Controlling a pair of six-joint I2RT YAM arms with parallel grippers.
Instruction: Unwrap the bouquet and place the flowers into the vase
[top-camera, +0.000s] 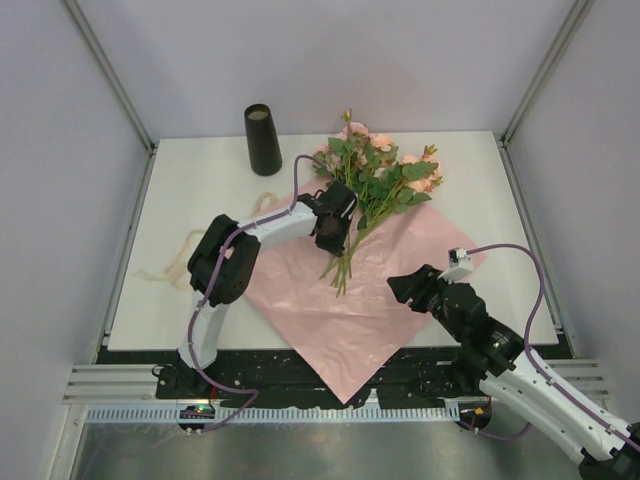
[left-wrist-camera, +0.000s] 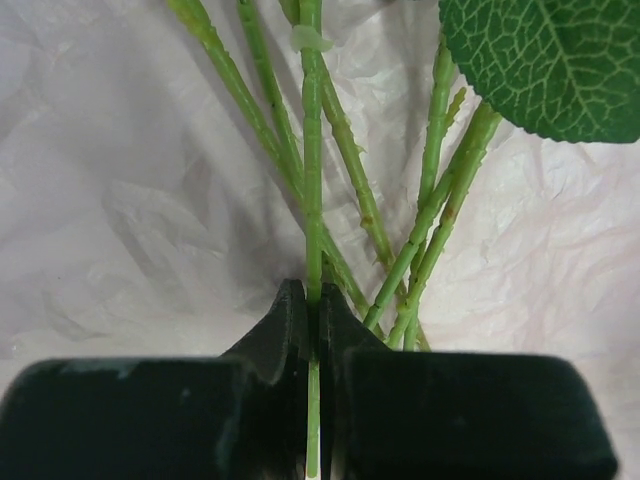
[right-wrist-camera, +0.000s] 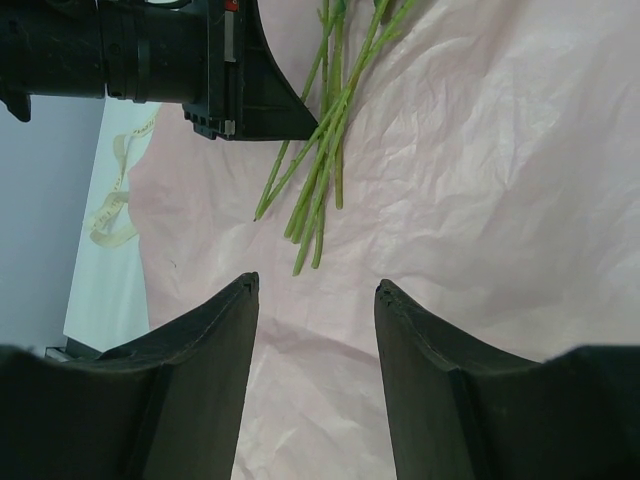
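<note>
The bouquet lies unwrapped: its pink paper (top-camera: 340, 300) is spread flat on the table with the flowers (top-camera: 385, 175) lying across its far corner, stems (top-camera: 345, 262) pointing toward me. My left gripper (top-camera: 333, 232) is shut on one green stem (left-wrist-camera: 313, 200), which runs straight between its jaws; the other stems (left-wrist-camera: 425, 240) lie just right of it. The black vase (top-camera: 263, 140) stands upright at the far left, apart from both arms. My right gripper (right-wrist-camera: 315, 290) hovers open over the paper (right-wrist-camera: 480, 180), short of the stem ends (right-wrist-camera: 315, 215), holding nothing.
A cream ribbon (top-camera: 165, 268) lies loose on the white table (top-camera: 190, 190) left of the paper. The paper's near corner hangs over the table's front edge. Grey enclosure walls stand on three sides.
</note>
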